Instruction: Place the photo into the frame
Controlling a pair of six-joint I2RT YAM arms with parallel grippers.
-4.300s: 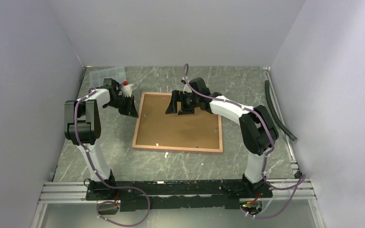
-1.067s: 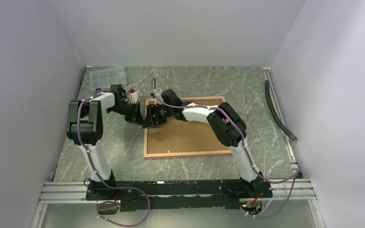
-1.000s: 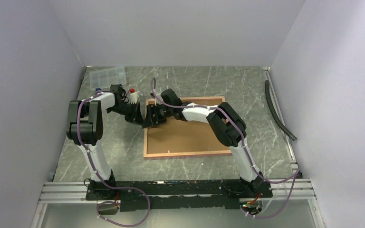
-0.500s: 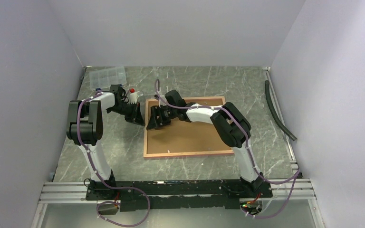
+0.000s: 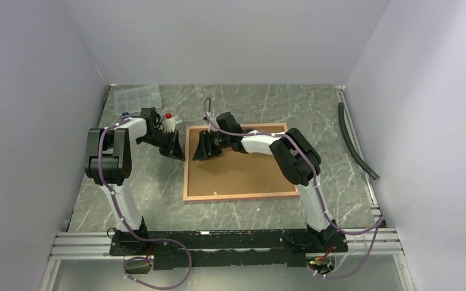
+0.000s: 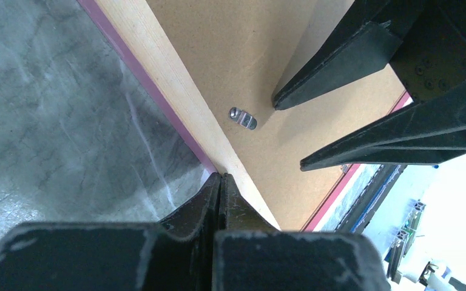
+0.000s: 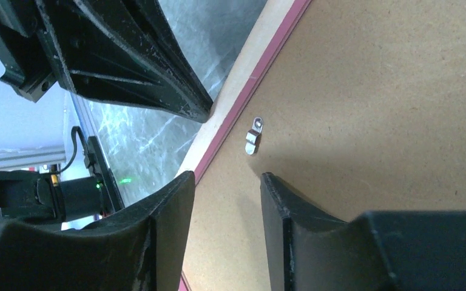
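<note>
Tan wood of the frame (image 6: pixel 171 91) meets your closed left fingers (image 6: pixel 201 200), while your right fingers (image 7: pixel 164 209) stand open above the backing board (image 7: pixel 388 91).

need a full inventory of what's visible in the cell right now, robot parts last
frame: 1, tan back up, pink edge, table centre
backing board: 1, brown, inside the frame
metal clip: 1 seen close up, silver, on the board by the frame's left rail
plastic box: 1, clear, far-left corner
hose: 1, black, along the right edge
table: 1, grey-green marbled
photo: none in view
left gripper: black, jaws shut, tip at the frame's left rail
right gripper: black, jaws open, over the board near the clip
</note>
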